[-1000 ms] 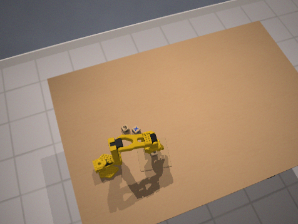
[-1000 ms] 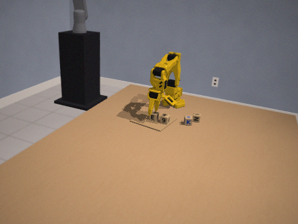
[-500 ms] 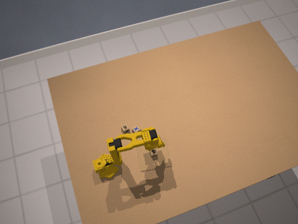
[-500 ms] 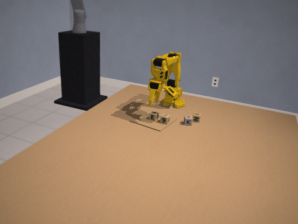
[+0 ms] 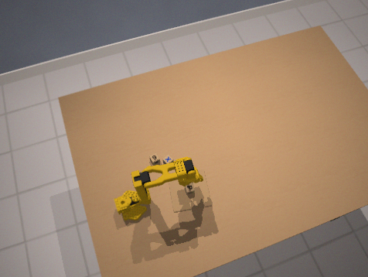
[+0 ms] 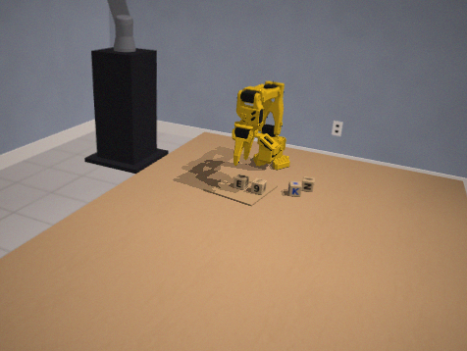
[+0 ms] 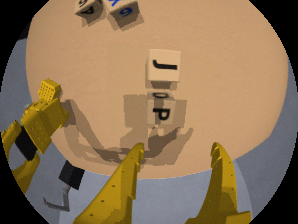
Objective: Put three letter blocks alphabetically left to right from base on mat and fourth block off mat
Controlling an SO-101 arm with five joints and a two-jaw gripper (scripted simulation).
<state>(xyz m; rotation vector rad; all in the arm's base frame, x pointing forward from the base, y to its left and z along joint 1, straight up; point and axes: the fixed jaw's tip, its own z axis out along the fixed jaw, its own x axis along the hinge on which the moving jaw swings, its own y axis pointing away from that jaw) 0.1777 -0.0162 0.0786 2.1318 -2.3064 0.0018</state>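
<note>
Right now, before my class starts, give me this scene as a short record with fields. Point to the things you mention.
On mat: P block [image 5: 189,189] [image 6: 239,183] [image 7: 162,114], J block [image 6: 257,187] [image 7: 164,64]
Off mat: X block [image 5: 168,159] [image 6: 294,189] [image 7: 125,14], number block [image 5: 155,159] [image 6: 307,184] [image 7: 89,11]
Mat: flat on table [image 5: 251,116] [image 6: 221,255]
Gripper: open, empty, above the table [image 6: 241,161] [image 7: 178,146]
Letter row: incomplete, X missing

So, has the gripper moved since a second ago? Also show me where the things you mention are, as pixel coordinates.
Yes: in the exterior view the gripper [image 5: 199,179] [image 6: 241,162] [image 7: 178,144] has risen, away from the E-faced block [image 5: 189,189] [image 6: 239,182] [image 7: 161,113] on the mat [image 5: 175,211] [image 6: 251,204].
</note>
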